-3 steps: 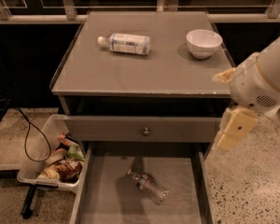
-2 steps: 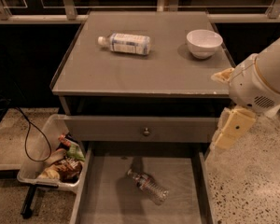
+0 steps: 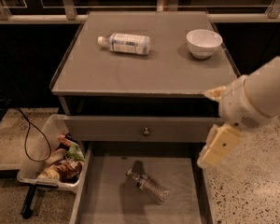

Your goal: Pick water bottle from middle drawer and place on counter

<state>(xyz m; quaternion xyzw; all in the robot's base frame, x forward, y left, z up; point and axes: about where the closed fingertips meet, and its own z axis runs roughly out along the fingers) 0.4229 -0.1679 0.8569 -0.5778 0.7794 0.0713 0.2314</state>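
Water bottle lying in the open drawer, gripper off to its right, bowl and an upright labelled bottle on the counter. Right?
No. The camera view shows the labelled bottle on the counter lying on its side, not upright. Rest holds: water bottle lying in the open drawer, gripper off to its right, bowl on the counter.

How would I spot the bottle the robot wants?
Below the grey counter and the knobbed drawer front, the middle drawer stands open. The water bottle lies on its side there, left of the hovering gripper. It's small, clear and ribbed, unlike the fatter white-labelled bottle on the counter.
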